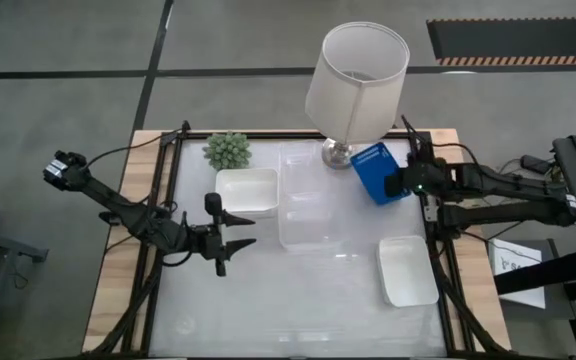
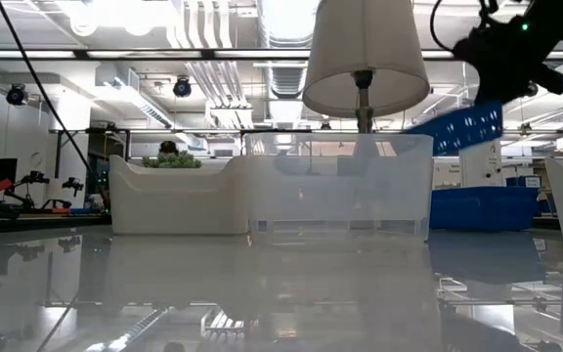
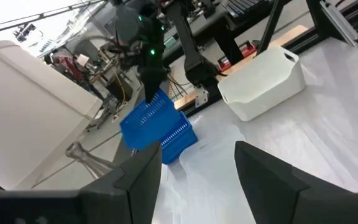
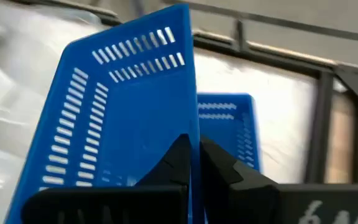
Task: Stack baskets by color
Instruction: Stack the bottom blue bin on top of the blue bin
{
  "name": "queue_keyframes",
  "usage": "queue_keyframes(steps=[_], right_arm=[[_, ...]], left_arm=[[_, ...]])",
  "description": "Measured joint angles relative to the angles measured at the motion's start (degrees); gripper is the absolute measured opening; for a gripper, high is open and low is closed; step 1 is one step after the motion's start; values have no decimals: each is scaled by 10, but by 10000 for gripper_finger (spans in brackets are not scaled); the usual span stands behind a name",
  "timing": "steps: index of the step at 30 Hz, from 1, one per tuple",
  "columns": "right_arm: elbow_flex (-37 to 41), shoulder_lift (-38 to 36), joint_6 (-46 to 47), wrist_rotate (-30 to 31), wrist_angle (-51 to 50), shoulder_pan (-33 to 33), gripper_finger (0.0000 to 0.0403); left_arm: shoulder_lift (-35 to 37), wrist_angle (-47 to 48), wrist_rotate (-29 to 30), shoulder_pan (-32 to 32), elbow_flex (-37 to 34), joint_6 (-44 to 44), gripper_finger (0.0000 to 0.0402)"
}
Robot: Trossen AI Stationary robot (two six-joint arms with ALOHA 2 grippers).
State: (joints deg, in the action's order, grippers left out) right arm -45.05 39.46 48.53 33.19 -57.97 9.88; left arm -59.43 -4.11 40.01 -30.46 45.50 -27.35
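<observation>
Between right hand (image 4: 194, 163) fingers: tilted blue basket (image 4: 123, 106) wall.

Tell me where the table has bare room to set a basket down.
Free: the near strip in front of the clear basket, between the left gripper and the near white basket. Crowded: the far edge, where plant, far white basket, lamp and the blue basket in the right gripper sit close together.
</observation>
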Motion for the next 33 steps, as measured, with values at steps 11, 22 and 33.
queue_keyframes(steps=[11, 22, 33], right_arm=[[5, 77, -8, 30, -32, 38, 9], [5, 111, -20, 45, -35, 45, 30], [5, 110, -21, 55, -46, 45, 95]], left_arm=[[-1, -1, 9, 0, 0, 0, 187], [-1, 0, 9, 0, 0, 0, 187], [-1, 0, 9, 0, 0, 0, 187]])
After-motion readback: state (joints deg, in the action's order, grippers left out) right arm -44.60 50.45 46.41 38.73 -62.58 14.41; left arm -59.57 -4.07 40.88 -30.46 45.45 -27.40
